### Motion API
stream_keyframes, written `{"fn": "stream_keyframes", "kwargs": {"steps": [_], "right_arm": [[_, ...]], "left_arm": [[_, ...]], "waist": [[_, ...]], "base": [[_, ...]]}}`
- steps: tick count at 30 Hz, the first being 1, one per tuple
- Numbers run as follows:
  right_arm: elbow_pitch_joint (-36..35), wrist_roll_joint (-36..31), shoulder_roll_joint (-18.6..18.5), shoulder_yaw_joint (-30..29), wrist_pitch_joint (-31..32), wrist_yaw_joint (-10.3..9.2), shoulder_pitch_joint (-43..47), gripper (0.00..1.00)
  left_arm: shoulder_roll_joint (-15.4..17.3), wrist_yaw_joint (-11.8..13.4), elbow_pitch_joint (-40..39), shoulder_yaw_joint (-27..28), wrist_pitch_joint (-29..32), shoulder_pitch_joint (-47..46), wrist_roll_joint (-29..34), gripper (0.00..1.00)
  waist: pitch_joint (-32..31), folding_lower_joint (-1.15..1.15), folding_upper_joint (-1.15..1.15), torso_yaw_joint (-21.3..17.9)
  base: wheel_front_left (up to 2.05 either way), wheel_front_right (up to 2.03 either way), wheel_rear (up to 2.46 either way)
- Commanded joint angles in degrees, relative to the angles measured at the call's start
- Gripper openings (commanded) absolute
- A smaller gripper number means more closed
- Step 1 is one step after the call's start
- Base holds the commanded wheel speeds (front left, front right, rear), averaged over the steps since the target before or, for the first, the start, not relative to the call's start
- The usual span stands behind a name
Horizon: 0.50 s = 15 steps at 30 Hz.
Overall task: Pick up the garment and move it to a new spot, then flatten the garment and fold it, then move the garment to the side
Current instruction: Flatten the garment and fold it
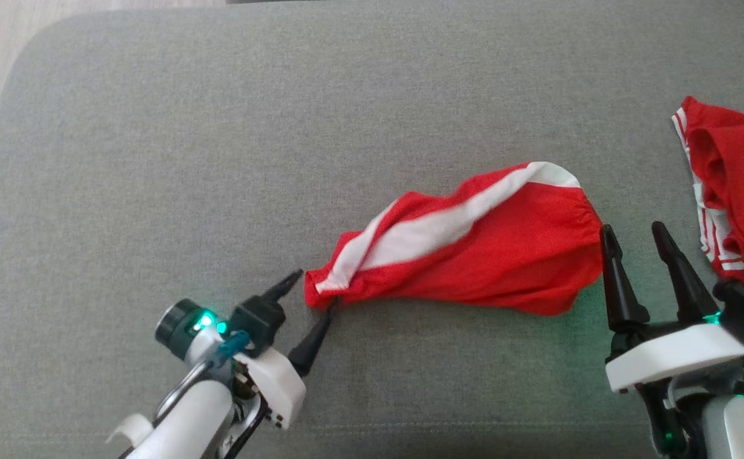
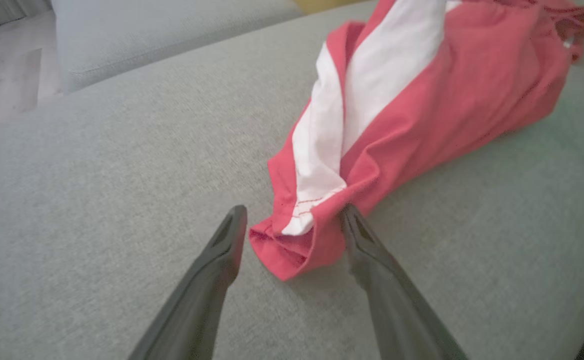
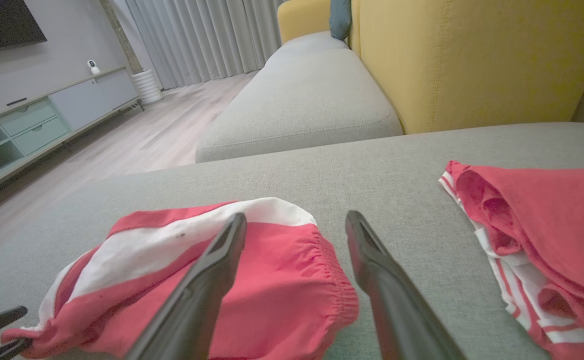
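Left claw point(image 1: 315, 292): jaws apart, straddling hem of bunched red shorts point(image 1: 493, 248) mid sofa cushion point(image 1: 218, 127). Right claw point(image 1: 632, 227): apart, beside waistband. Risk: hem may snag a finger, dragging cloth.

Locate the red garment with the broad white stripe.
In the head view the garment lies centre-right on the grey cushion, between the left end effector and the right end effector.

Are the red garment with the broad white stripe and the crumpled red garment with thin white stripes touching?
Apart. Head view shows bare grey cushion between the broad-striped garment and the thin-striped garment.
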Motion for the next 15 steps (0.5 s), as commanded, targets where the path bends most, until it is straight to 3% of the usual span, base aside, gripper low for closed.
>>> {"fn": "stream_keyframes", "kwargs": {"steps": [1,15], "right_arm": [[-2.4,-0.3,-0.3,1.0,0.0,0.22,-0.2,1.0],[-6.7,-3.9,-0.3,0.1,1.4,0.22,0.9,1.0]], "left_arm": [[0.5,0.7,-2.5,3.2,-1.0,-0.5,-1.0,1.0],[0.7,10.6,-19.9,21.4,-2.3,10.5,-9.0,1.0]], "waist": [[-0.3,0.0,0.0,-0.1],[-3.8,0.0,0.0,0.5]], "base": [[0.0,0.0,0.0],[0.0,0.0,0.0]]}}
